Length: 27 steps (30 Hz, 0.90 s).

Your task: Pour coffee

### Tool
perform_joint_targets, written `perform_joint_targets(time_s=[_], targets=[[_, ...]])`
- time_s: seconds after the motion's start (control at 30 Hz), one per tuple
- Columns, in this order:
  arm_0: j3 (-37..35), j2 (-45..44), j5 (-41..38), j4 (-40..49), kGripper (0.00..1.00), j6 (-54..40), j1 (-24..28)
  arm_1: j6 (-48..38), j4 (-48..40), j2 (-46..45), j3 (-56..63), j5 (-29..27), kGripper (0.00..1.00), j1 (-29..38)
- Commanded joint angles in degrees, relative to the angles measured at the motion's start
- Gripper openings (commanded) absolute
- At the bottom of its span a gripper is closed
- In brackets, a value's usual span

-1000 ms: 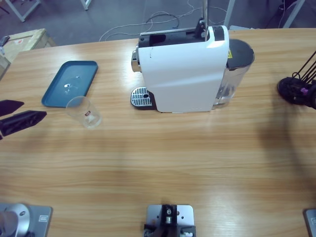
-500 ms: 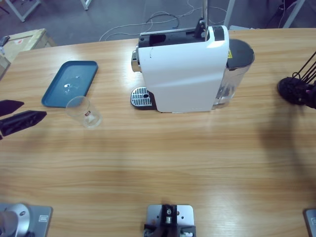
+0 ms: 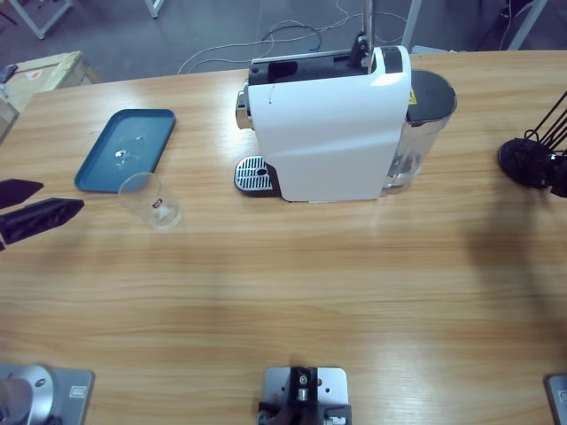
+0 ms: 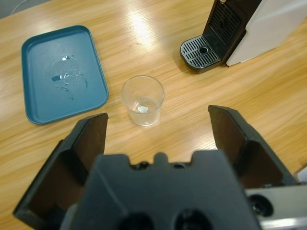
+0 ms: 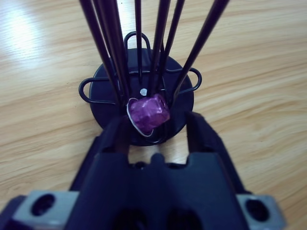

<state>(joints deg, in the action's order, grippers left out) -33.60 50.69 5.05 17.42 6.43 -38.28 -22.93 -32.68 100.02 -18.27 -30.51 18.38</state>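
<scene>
A clear glass cup stands upright on the table, with nothing brown in it; the coffee is out of view. My left gripper is open at the table's left side, a short way from the cup and aimed at it. The white coffee machine has its drip grate facing left. My right gripper is open, its jaws on either side of a purple capsule in the black wire capsule stand.
A blue tray with water drops lies behind the cup. The machine's water tank sits on its right side. Bare wooden table stretches in front of the machine. Cables lie on the floor beyond the far edge.
At the right edge the right gripper has shifted slightly over the capsule stand, and the purple capsule no longer shows from above. The left gripper and the cup have not moved.
</scene>
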Motion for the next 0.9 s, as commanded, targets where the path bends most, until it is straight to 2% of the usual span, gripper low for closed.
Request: perform_joint_targets(time_s=[0.03,0.27,0.4,0.53,0.7,0.8,0.9], targets=[[1.21,2.04,0.48,-0.21,0.885,-0.72,-0.72,0.47,-1.79,1.35,1.3,0.45,0.172,-0.98],[1.26,1.87,0.45,-0.21,0.885,-0.72,-0.69,1.41,-2.74,0.51,1.83,0.22,0.172,-0.98],[1.26,1.87,0.4,-0.21,0.885,-0.72,-0.74,2.89,0.73,-6.38,1.67,0.08,0.168,-0.91],[1.26,1.87,0.4,-0.19,0.885,-0.72,-0.74,3.31,13.36,-16.91,-0.38,0.08,0.168,-0.28],[1.35,1.62,0.4,-0.25,0.885,-0.7,-0.72,4.86,35.37,-31.82,-11.63,0.68,0.168,0.69],[1.35,1.5,0.55,-0.28,0.885,-0.63,-0.74,5.26,49.52,-37.86,-21.67,1.33,0.168,4.75],[1.47,1.08,0.64,-0.28,0.885,-0.63,-0.74,4.95,60.28,-42.05,-30.79,1.87,0.168,12.15]])
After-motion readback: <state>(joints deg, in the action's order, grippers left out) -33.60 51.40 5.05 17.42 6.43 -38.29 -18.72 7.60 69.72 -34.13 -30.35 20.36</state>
